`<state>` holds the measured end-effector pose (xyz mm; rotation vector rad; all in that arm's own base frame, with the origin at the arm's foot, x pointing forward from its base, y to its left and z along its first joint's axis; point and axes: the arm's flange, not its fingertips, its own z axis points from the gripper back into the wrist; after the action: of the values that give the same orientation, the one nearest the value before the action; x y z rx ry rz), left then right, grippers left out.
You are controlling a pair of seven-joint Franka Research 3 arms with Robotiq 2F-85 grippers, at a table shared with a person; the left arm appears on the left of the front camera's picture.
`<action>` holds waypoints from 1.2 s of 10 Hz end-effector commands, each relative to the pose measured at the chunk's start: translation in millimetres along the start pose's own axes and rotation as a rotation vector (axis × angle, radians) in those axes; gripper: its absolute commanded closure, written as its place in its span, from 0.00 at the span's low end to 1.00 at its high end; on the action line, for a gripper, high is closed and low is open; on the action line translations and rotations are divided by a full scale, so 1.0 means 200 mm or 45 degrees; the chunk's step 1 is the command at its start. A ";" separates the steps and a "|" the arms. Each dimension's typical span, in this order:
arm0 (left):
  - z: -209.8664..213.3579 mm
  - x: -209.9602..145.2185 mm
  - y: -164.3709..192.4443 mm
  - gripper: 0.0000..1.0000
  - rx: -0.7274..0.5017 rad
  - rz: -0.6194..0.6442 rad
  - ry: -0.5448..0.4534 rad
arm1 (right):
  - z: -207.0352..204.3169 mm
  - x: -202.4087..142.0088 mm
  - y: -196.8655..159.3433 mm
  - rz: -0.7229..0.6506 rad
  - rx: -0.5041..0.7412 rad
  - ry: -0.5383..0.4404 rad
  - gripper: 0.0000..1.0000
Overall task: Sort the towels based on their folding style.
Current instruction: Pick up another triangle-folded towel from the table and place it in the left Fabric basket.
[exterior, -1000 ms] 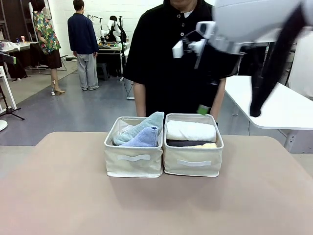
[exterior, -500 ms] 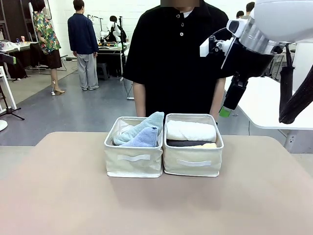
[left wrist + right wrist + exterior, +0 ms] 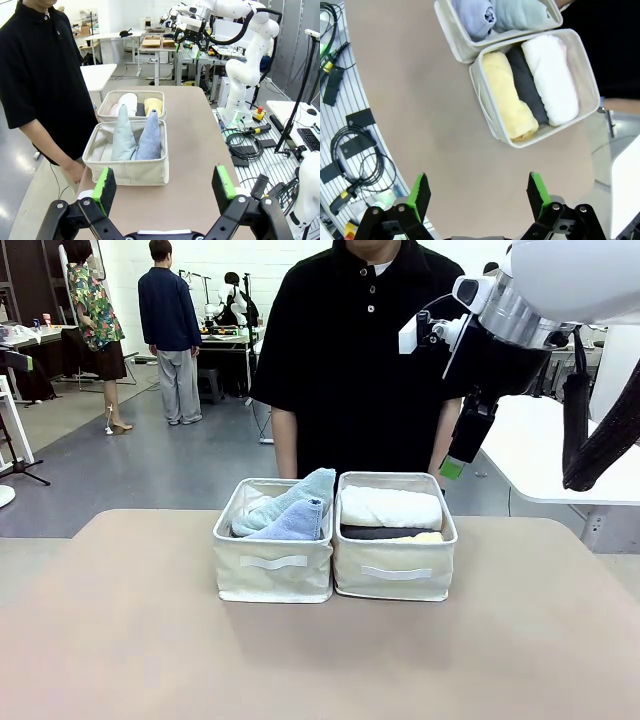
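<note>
**Towels lodged in two bins, both grippers raised and empty**

The beige table [image 3: 120, 640] spans the lower half of the front frame. A person in a black shirt [image 3: 350, 360] is seen standing at its far edge, upper centre. The right arm [image 3: 560, 290] is held high in the upper right of that frame, its right gripper [image 3: 455, 455] hanging above and to the right of the bins, fingers spread apart with nothing between them; the same spread is seen along the bottom edge of the right wrist frame, green pads [image 3: 420, 192] well apart over bare tabletop.

Two beige fabric bins are set touching side by side at frame centre. The left bin [image 3: 272, 575] holds the two cone-folded towels: the pale teal towel [image 3: 300, 490] and the light blue towel [image 3: 295, 522], leaning beside each other. In the left wrist frame both cones are seen upright, tips up, in the nearer bin.

The right bin [image 3: 396, 580] holds rolled towels lying parallel: the white towel [image 3: 390, 506] at the back, the dark grey towel [image 3: 385, 532] in the middle, the yellow towel [image 3: 425, 537] in front. A pale pink roll [image 3: 114, 109] is glimpsed beside the white one in the left wrist frame.

The left gripper [image 3: 165, 185] is noted at the bottom edge of its wrist frame, jaws wide apart, empty, above the table short of the bins.
</note>
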<state>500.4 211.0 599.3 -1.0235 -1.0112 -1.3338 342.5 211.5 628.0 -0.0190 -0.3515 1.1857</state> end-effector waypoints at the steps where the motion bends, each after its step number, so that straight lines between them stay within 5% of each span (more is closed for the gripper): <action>1: 0.00 0.01 -0.01 0.00 -0.002 0.001 0.004 | 0.00 0.00 0.00 0.001 0.000 0.000 0.00; 4: 0.00 0.01 -0.01 0.00 -0.002 0.001 0.004 | 0.50 -0.53 -0.38 0.143 0.343 -0.666 0.00; 7: 0.00 0.01 -0.01 0.00 -0.002 0.001 0.004 | 0.59 -1.09 -0.78 0.163 0.405 -1.132 0.00; 9: 0.00 0.01 -0.01 0.00 -0.002 0.001 0.004 | 0.51 -1.38 -0.87 0.111 0.361 -1.249 0.00; 12: 0.00 0.01 -0.01 0.00 -0.002 0.001 0.004 | 0.44 -1.61 -0.82 0.089 0.335 -1.241 0.00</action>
<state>500.4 211.3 599.2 -1.0233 -1.0115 -1.3336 362.9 -166.0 656.3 0.8411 -1.0560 1.2225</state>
